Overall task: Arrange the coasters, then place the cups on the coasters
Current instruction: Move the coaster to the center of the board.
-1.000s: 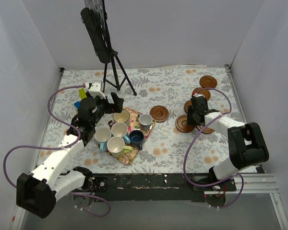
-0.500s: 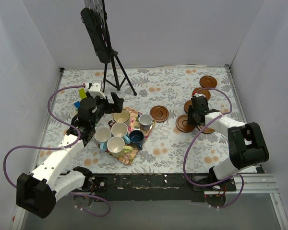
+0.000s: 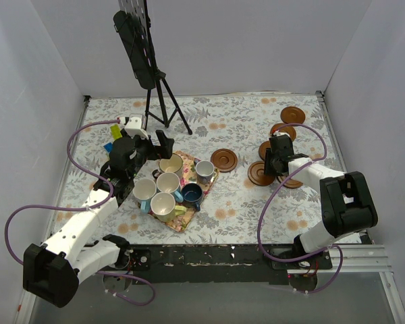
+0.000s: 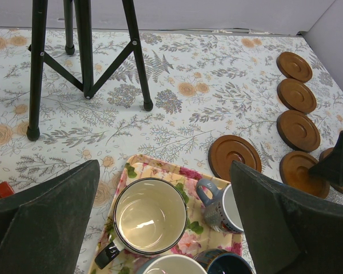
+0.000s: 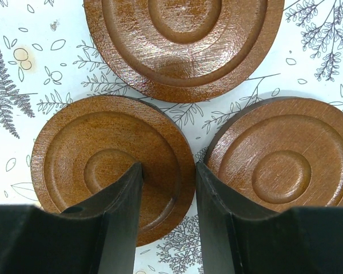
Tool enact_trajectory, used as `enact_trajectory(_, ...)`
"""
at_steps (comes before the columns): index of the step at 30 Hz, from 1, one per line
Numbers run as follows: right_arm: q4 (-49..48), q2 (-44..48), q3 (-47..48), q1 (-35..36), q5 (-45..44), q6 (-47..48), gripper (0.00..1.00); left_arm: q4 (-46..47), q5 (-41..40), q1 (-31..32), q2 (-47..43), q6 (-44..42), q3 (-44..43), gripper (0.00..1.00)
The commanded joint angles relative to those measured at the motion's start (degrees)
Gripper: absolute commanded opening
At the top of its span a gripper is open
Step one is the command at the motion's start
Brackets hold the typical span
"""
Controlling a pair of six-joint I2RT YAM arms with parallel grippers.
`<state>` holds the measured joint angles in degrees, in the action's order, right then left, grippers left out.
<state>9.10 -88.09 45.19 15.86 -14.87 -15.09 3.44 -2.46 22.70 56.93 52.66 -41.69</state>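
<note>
Cups (image 3: 167, 189) cluster on the mat (image 3: 183, 222). Coasters (image 3: 224, 159) lie on the worktop (image 3: 236, 202) to the mat's right; the tripod (image 3: 163, 101) stands behind the mat.

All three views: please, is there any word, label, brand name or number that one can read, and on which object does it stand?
None: no readable text shows on the cups, the coasters, the floral mat, the tablecloth or the tripod.
</note>
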Motion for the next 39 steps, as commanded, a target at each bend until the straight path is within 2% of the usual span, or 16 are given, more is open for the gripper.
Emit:
enact_trajectory(1, -0.8, -0.8, 1.0, -0.5, -2.5, -0.3, 0.45, 0.3, -0.2, 0.2, -0.9, -0.6, 0.0, 0.98)
enact_trajectory(7, -1.0, 0.6, 1.1, -0.5, -1.7, 0.0, 0.48, 0.3, -0.4, 0.2, -0.9, -0.6, 0.0, 0.98)
enact_trajectory(11, -0.5, 2.1, 1.8, -0.5, -1.0, 0.0, 0.58, 0.3, -0.3, 0.2, -0.9, -0.6, 0.1, 0.98)
enact_trajectory(23, 2.7, 11.0, 5.1, -0.9, 2.0, 1.5, 0.65, 0.3, -0.4, 0.2, -1.0, -0.6, 0.1, 0.98)
enact_trajectory(26, 5.2, 11.6, 6.2, -3.8, 3.4, 1.6, 0.66, 0.3, -0.4, 0.2, -1.2, -0.6, 0.0, 0.98)
enact_trajectory(32, 4.2, 13.0, 1.8, -13.6, 8.4, 3.8, 0.66, 0.3, -0.6, 0.2, -1.3, -0.5, 0.0, 0.98)
enact_trajectory(39, 1.5, 10.6, -1.4, -15.0, 11.8, 6.0, 0.65, 0.4, -0.1, 0.2, -1.3, -0.5, -0.1, 0.98)
